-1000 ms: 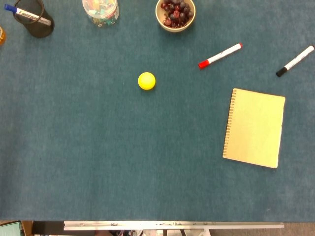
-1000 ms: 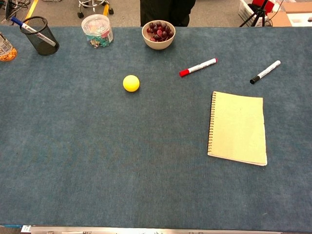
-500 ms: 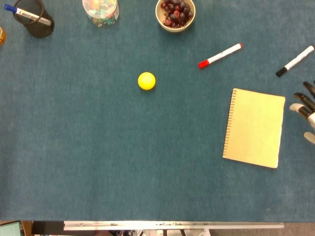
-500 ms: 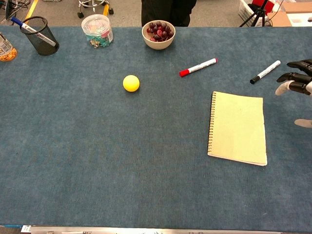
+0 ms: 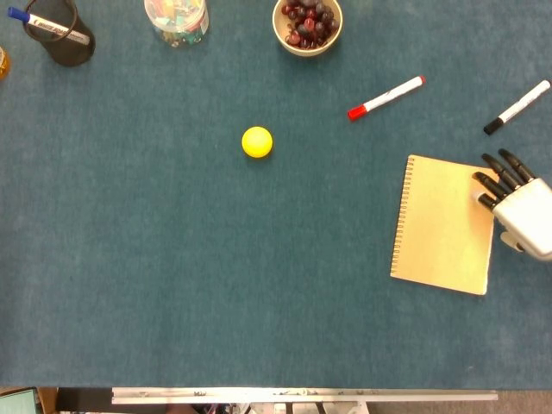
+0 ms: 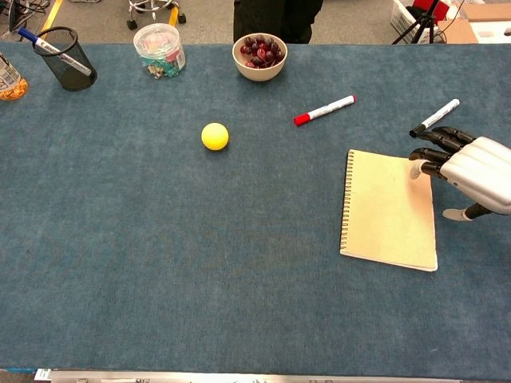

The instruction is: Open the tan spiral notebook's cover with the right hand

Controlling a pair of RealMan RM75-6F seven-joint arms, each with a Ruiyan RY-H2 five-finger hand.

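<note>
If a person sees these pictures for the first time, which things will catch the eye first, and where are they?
The yellow ball stands out alone near the middle of the blue table. At the right, the white right hand reaches with dark fingers over the far right corner of the closed tan notebook. A red-capped marker lies beyond the notebook.

Two loose markers, red-capped [image 5: 385, 97] and black-capped [image 5: 516, 107], one notebook [image 5: 444, 223], one yellow ball [image 5: 257, 141], one bowl [image 5: 307, 43].
</note>
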